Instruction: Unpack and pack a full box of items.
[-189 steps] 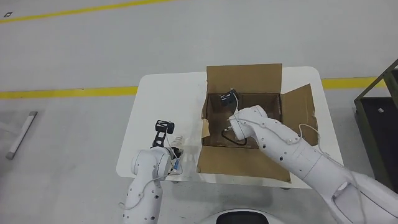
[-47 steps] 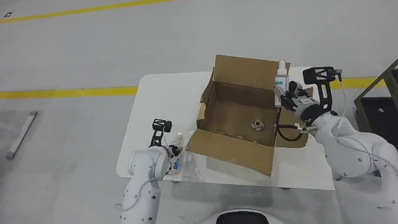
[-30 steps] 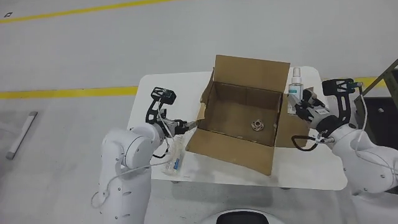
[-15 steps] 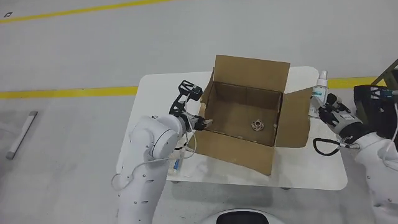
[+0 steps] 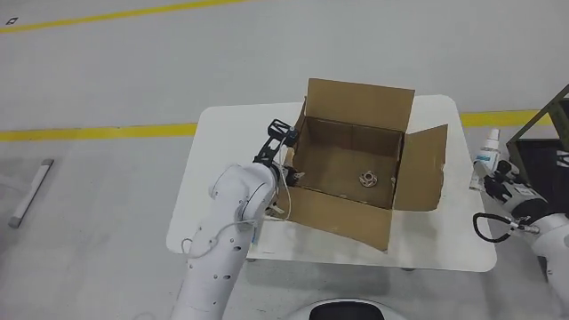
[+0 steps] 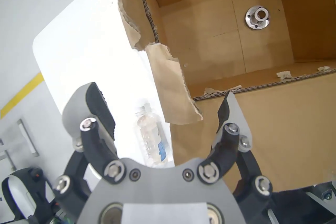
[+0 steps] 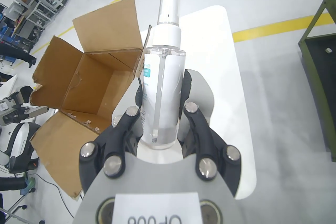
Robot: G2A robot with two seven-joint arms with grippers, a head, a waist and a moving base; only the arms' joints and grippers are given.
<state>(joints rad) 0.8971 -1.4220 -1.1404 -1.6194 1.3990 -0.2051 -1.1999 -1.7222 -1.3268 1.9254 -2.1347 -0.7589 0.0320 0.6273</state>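
Left gripper (image 6: 160,93) spread wide, holding nothing, above torn near-left corner of the cardboard box (image 5: 356,107) | metal flange (image 6: 257,17) lies on box floor | right gripper (image 7: 162,89) pinches spray bottle (image 7: 164,62) at the surface's (image 5: 231,142) right edge, cap pointing up, long axis across the fingers.

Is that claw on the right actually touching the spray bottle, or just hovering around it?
Touching. In the right wrist view the two pads of the right gripper press against opposite sides of the spray bottle, with no gap showing.
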